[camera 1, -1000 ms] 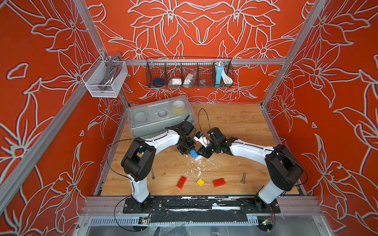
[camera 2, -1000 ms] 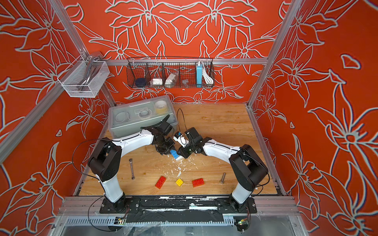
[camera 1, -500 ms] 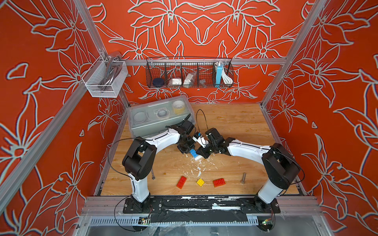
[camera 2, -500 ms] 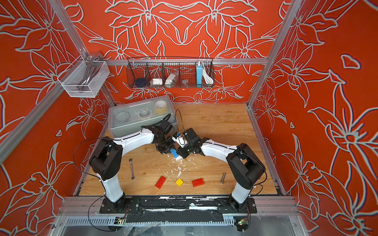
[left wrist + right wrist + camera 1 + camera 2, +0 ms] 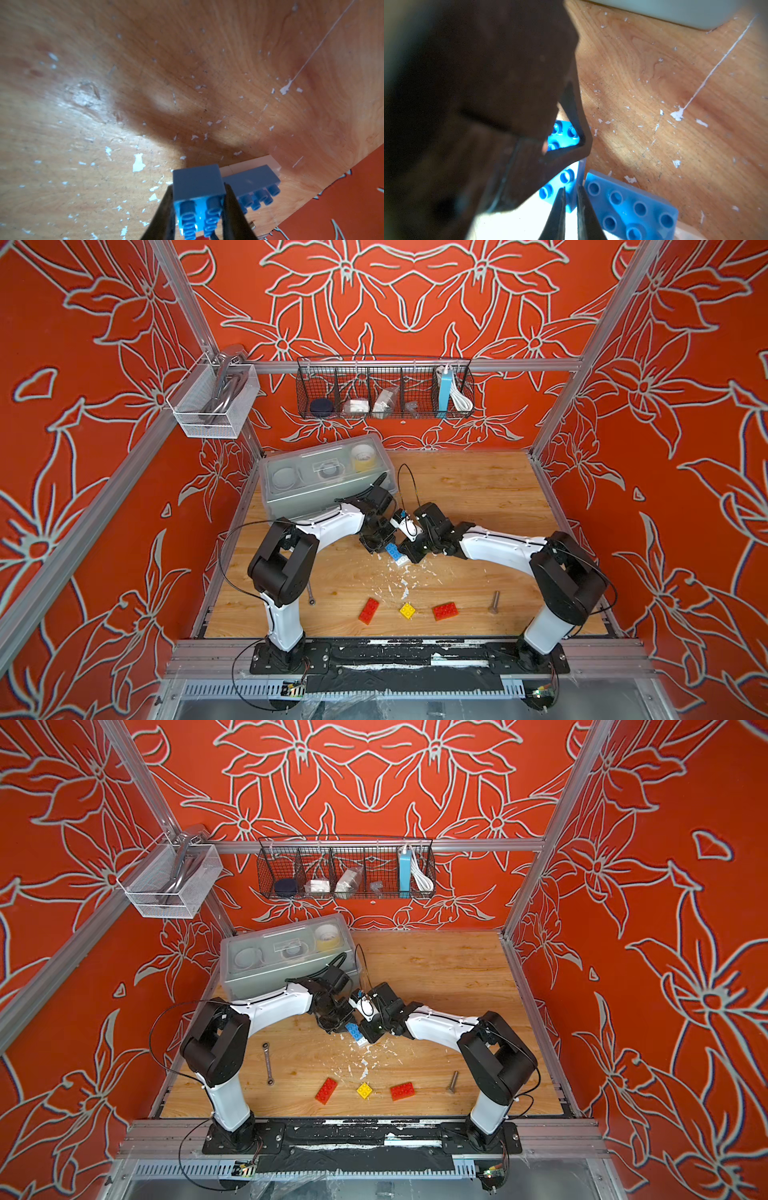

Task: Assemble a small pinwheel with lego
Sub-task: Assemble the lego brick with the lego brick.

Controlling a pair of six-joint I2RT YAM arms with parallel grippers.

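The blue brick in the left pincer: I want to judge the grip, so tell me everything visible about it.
The blue brick is a smooth plastic oblong with two rows of round studs. The left pincer is shut on its long sides, near the middle of the wooden table. A second blue brick lies close alongside on a white brick; contact between them is unclear.

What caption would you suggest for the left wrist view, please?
Left gripper clamping a blue brick beside a second blue brick and white brick.
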